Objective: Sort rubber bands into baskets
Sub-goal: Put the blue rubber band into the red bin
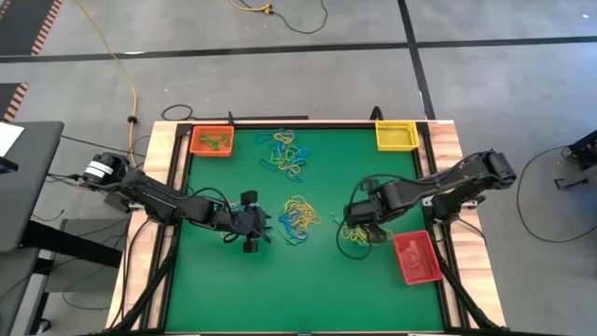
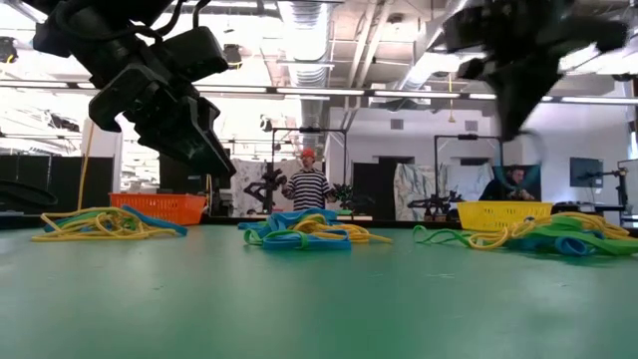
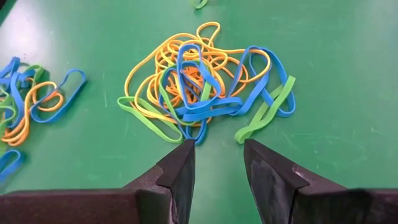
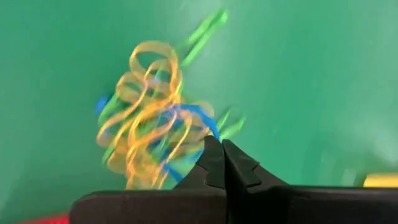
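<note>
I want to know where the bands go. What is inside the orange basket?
In the high view the orange basket at the table's far left corner holds a few green rubber bands. From table height its wall hides the inside, so how many, or whether others lie underneath, cannot be seen.

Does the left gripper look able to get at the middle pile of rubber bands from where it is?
Probably yes: the left gripper is open, facing the pile, nothing between.
</note>
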